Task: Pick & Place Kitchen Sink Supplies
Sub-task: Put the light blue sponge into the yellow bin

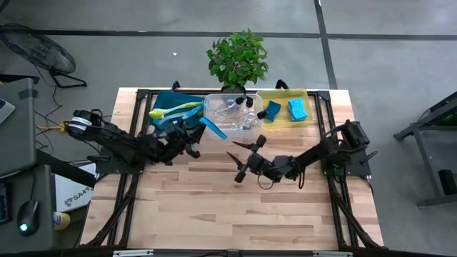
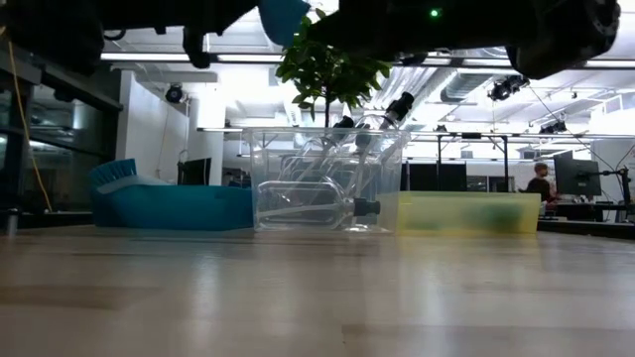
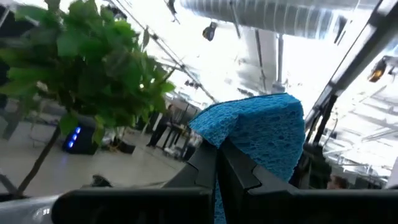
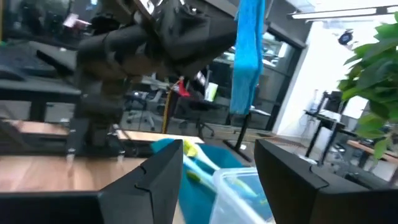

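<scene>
While my left gripper (image 1: 198, 127) hangs above the table's rear centre, it is clamped on a blue sponge (image 1: 212, 128), which sticks out over the near left corner of the clear bin (image 1: 251, 130). From my left wrist the sponge (image 3: 258, 134) bulges up from between my closed fingers (image 3: 208, 168), with the potted plant (image 3: 87, 68) at ten o'clock of it. My right gripper (image 1: 240, 152) hovers over bare wood at about five o'clock of that sponge, its fingers (image 4: 155, 177) partly open and holding nothing. From there I see the sponge (image 4: 247, 46) dangling edge-on from my other arm.

Clear pump bottles (image 1: 239, 107) lie in the clear bin. At nine o'clock of it, the teal bin (image 1: 166, 98) holds a yellow-green brush (image 1: 175, 110). At three o'clock, the yellow bin (image 1: 282, 124) holds two more blue sponges (image 1: 298, 109).
</scene>
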